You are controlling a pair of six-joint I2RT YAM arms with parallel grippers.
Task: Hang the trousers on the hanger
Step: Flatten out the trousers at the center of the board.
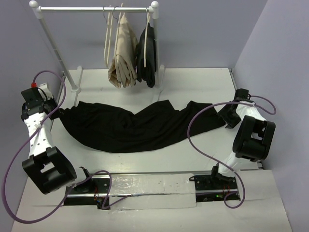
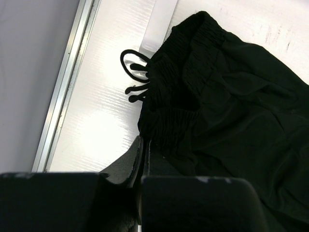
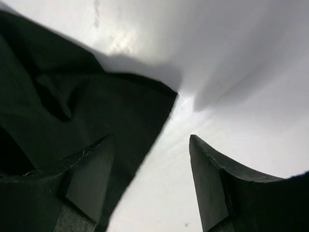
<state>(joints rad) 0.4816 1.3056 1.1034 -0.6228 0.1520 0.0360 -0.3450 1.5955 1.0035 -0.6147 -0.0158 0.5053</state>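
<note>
The black trousers (image 1: 130,128) lie spread across the white table, curving from left to right. In the left wrist view their elastic waistband (image 2: 193,72) and drawstring (image 2: 134,72) show. My left gripper (image 1: 57,113) is at the left end, its jaws (image 2: 144,145) shut on the waistband's edge. My right gripper (image 1: 227,116) is at the right end, open (image 3: 150,137). The leg hem (image 3: 120,106) lies flat under its left finger, and nothing is between the fingers. An empty white hanger (image 1: 108,43) hangs on the rail at the back.
A white clothes rail (image 1: 94,8) stands at the back. Beige trousers (image 1: 124,53) and a smaller black garment (image 1: 148,55) hang on it, each on its own hanger. The rail's feet (image 1: 77,82) rest on the table behind the trousers. Purple walls close in both sides.
</note>
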